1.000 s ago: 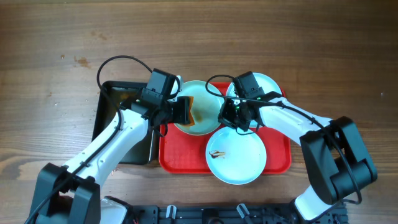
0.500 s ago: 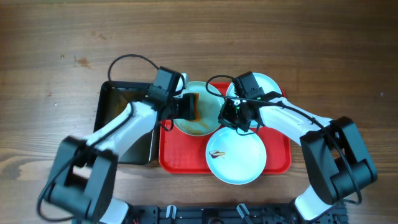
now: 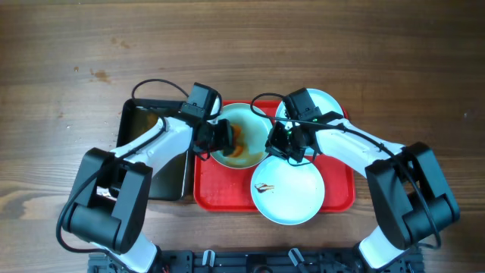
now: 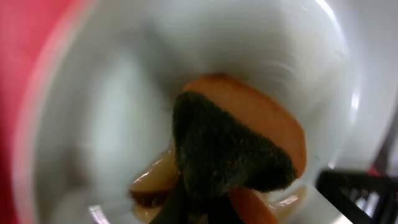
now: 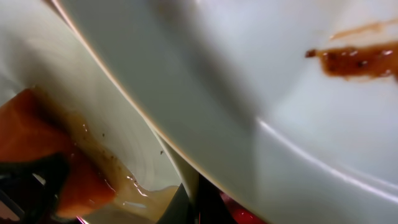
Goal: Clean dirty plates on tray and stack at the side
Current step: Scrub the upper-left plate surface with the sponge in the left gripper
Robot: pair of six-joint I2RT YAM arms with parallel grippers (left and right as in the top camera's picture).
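where three round pale mint-blue plates (image 3: 288, 199) crowd the large red rectangular plastic tray (image 3: 220, 196), the sauce-smeared plate (image 3: 246, 159) at upper left has an orange sponge (image 4: 230, 155) with a dark green scouring face pressed into it — pinched tight in the left gripper (image 3: 221, 136). the right gripper (image 3: 280, 144) is clamped on that plate's right rim. a black metal rectangular pan (image 3: 140, 129) lies just left of the tray, on the brown wooden table (image 3: 394, 61).

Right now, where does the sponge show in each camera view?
Overhead: sponge left of centre, on the upper-left plate.
Left wrist: sponge at centre, dark scrub side toward the camera.
Right wrist: sponge in the bottom-left corner, orange.
Shared landmark: that plate's wet, sauce-smeared inside, in all three.
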